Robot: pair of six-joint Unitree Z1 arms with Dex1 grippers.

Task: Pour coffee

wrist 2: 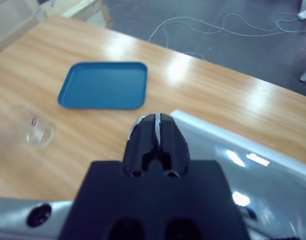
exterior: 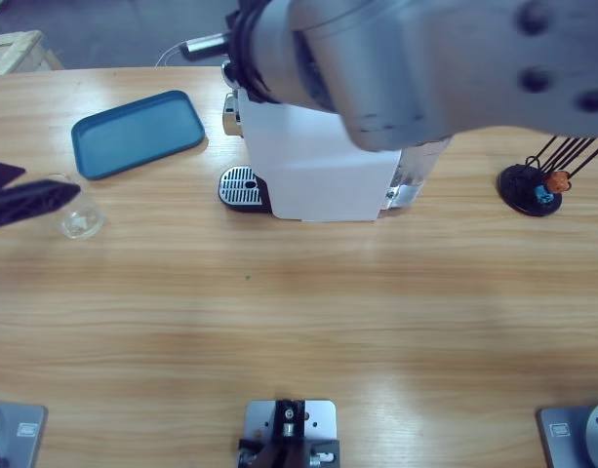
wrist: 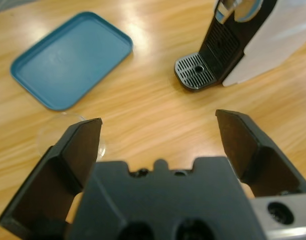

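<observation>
While left fingers (wrist: 85, 145) gape and right fingers (wrist 2: 143, 140) pinch together, coffee machine (exterior: 318, 166) faces left.

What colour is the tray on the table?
Blue-teal, plain. The tray shows best in the right wrist view.

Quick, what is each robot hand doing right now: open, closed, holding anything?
Left hand: open, holding nothing, close beside the clear glass cup.
Right hand: closed, holding nothing, above the coffee machine.

Bare table (exterior: 308, 312) lies open before coffee machine (exterior: 318, 171); arm (exterior: 425, 58) overhangs it.
</observation>
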